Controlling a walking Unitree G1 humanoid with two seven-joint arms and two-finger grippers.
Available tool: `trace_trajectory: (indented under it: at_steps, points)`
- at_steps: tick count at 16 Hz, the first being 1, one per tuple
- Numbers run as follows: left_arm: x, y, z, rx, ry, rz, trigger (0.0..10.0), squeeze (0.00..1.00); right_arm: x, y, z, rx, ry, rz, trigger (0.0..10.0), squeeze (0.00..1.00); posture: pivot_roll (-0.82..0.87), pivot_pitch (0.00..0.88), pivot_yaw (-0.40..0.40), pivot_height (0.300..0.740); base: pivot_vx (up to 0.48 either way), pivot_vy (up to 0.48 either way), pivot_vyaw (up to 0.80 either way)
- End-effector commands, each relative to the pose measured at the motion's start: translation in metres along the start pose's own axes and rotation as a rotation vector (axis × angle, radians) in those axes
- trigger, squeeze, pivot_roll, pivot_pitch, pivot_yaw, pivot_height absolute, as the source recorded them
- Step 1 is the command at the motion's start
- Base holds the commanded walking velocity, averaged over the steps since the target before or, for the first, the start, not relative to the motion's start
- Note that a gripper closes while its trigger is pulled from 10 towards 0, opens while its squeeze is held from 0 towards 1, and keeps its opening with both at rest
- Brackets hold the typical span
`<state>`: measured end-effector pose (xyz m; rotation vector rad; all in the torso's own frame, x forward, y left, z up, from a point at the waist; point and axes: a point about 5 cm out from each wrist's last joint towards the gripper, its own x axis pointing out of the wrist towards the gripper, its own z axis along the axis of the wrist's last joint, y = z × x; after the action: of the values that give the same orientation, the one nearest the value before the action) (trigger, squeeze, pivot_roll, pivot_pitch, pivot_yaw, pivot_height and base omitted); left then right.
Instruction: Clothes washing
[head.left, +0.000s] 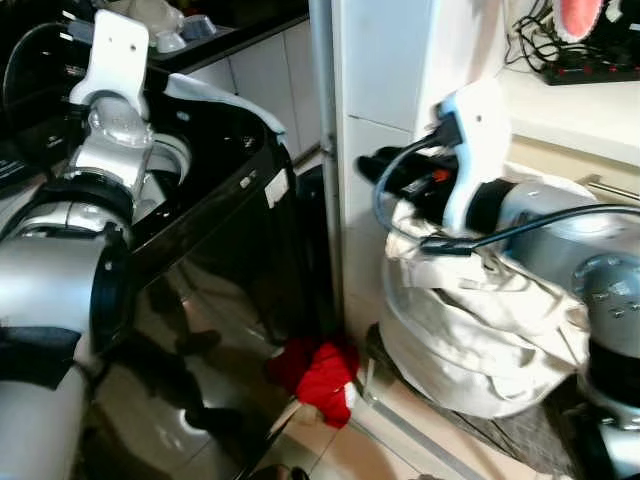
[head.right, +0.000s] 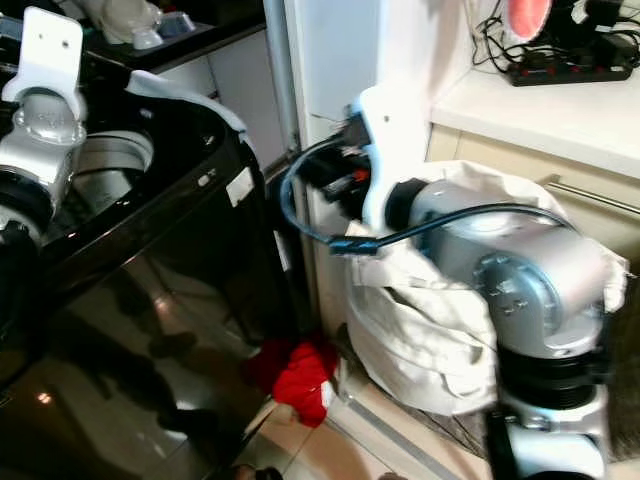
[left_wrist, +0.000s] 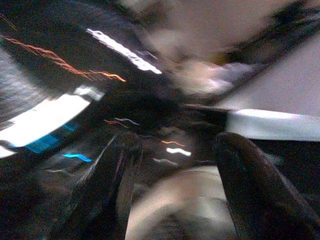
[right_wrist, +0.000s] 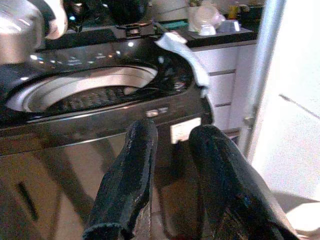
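A black top-loading washing machine (head.left: 215, 215) is being faced, its lid open and its drum (right_wrist: 85, 92) exposed. The left gripper (left_wrist: 172, 190) is being held over the machine's open top; its fingers (left_wrist: 250, 185) are being kept spread apart with nothing between them, though that wrist view is being blurred by motion. The right gripper (right_wrist: 170, 175) is being held in the gap between the machine and the white laundry bag (head.left: 470, 340), just beside the bag's upper edge, its fingers (right_wrist: 127, 175) being kept slightly apart and pinching nothing.

A red garment (head.left: 320, 375) is lying on the floor (head.left: 350, 450) at the foot of the machine, near the bag. A pale cloth (right_wrist: 185, 52) is being left draped over the machine's rear corner.

Judging from this, the loading step is being worked through: clothes are being moved from bag to drum. The next move is probably calling for the right gripper to be lowered into the bag, or down to the red garment, and closed on fabric.

A small white label (right_wrist: 185, 130) is being shown on the machine's front, but no writing on it can be read.
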<state>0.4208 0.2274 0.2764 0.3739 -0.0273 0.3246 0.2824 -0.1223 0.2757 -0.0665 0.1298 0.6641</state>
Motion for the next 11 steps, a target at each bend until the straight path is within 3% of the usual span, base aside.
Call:
trace_trajectory:
  at_steps: [1, 2, 3, 4, 5, 7, 8, 11]
  points:
    - [-0.006, -0.035, 0.012, -0.139, -0.046, -0.289, 10.0, 0.00, -0.004, -0.019, -0.008, -0.018, 0.051, -0.116, 10.0, 0.07, -0.18, 0.000, 0.160, 0.740, 0.000, 0.000, 0.00]
    - [-0.016, -0.067, 0.012, -0.274, -0.068, -0.505, 10.0, 0.00, -0.011, -0.035, -0.018, -0.072, 0.133, -0.210, 10.0, 1.00, -0.18, 0.000, 0.160, 0.740, 0.000, 0.000, 0.00]
    - [-0.019, -0.075, 0.011, -0.320, -0.075, -0.553, 10.0, 0.00, -0.014, -0.040, -0.021, -0.087, 0.156, -0.232, 10.0, 1.00, -0.18, 0.000, 0.157, 0.740, 0.000, 0.000, 0.00]
    - [-0.031, -0.096, 0.004, -0.396, -0.101, -0.731, 10.0, 0.00, -0.024, -0.052, -0.027, -0.111, 0.213, -0.275, 10.0, 1.00, -0.17, 0.000, 0.150, 0.740, 0.000, 0.000, 0.00]
    - [-0.036, -0.102, 0.002, -0.424, -0.114, -0.801, 10.0, 0.00, -0.028, -0.056, -0.029, -0.111, 0.229, -0.283, 10.0, 1.00, -0.17, 0.000, 0.150, 0.740, 0.000, 0.000, 0.00]
    - [-0.068, -0.120, -0.016, -0.487, -0.211, -1.147, 10.0, 0.00, -0.047, -0.081, -0.046, -0.106, 0.352, -0.366, 10.0, 1.00, -0.16, 0.000, 0.134, 0.740, 0.000, 0.000, 0.00]
    - [-0.072, -0.121, -0.019, -0.482, -0.218, -1.172, 10.0, 0.00, -0.049, -0.085, -0.049, -0.103, 0.368, -0.378, 10.0, 1.00, -0.16, 0.000, 0.134, 0.740, 0.000, 0.000, 0.00]
    - [-0.105, -0.117, -0.046, -0.480, -0.209, -1.333, 10.0, 0.00, -0.055, -0.104, -0.067, -0.038, 0.418, -0.438, 10.0, 1.00, -0.15, 0.000, 0.115, 0.740, 0.000, 0.000, 0.00]
